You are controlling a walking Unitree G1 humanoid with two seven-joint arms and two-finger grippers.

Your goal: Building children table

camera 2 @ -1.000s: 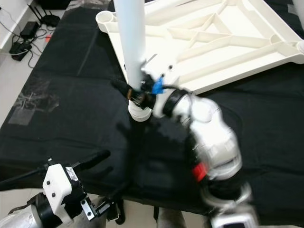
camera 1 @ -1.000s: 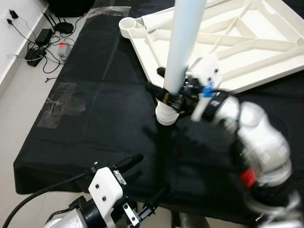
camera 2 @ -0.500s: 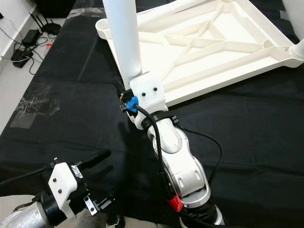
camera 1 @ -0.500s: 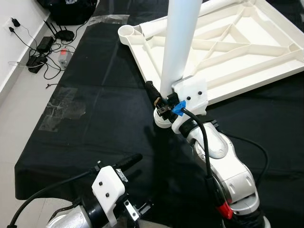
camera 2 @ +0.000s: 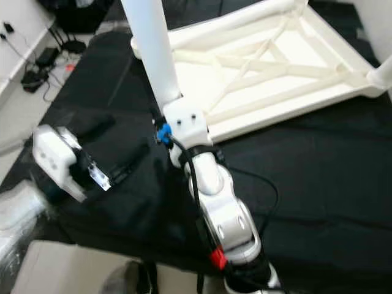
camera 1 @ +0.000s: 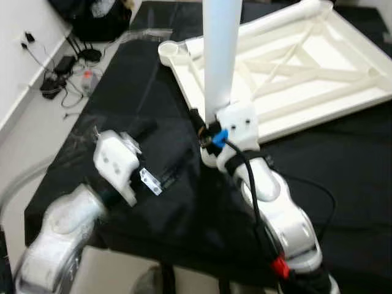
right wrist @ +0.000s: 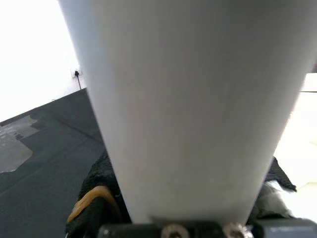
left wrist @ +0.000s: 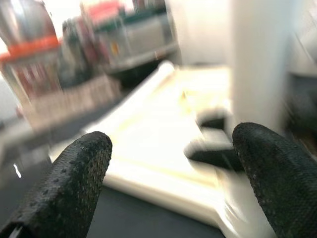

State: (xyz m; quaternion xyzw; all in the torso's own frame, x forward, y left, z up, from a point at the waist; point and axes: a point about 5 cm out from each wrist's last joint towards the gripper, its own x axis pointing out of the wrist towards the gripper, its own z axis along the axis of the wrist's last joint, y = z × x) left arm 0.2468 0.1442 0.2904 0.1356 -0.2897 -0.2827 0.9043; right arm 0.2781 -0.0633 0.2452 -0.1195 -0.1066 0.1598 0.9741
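- The left gripper (camera 1: 160, 177) had been raised from the near edge of the table, where it was seen half a second earlier, to a place over the black cloth (camera 1: 135, 122), left of the white table leg (camera 1: 219, 55); its image was blurred
- In the left wrist view its two black fingers (left wrist: 79, 173) were seen spread wide apart, with nothing between them, and the leg and tabletop were faced
- The right gripper (camera 1: 205, 131) was kept pinched on the lower end of the white table leg, as in the earlier frames; the leg was held upright, its white end cap (camera 1: 208, 158) just over the cloth
- In the right wrist view the leg (right wrist: 188, 109) was seen close, gripped between the black finger pads (right wrist: 99, 198)
- The upturned white tabletop (camera 2: 294, 79) was lying on the cloth behind the leg, its ribbed underside up and a round corner socket (camera 1: 168, 49) near the leg
- A pale floor (camera 1: 24, 135) was seen to the left, with black cables and adapters (camera 1: 58, 76) by the wall
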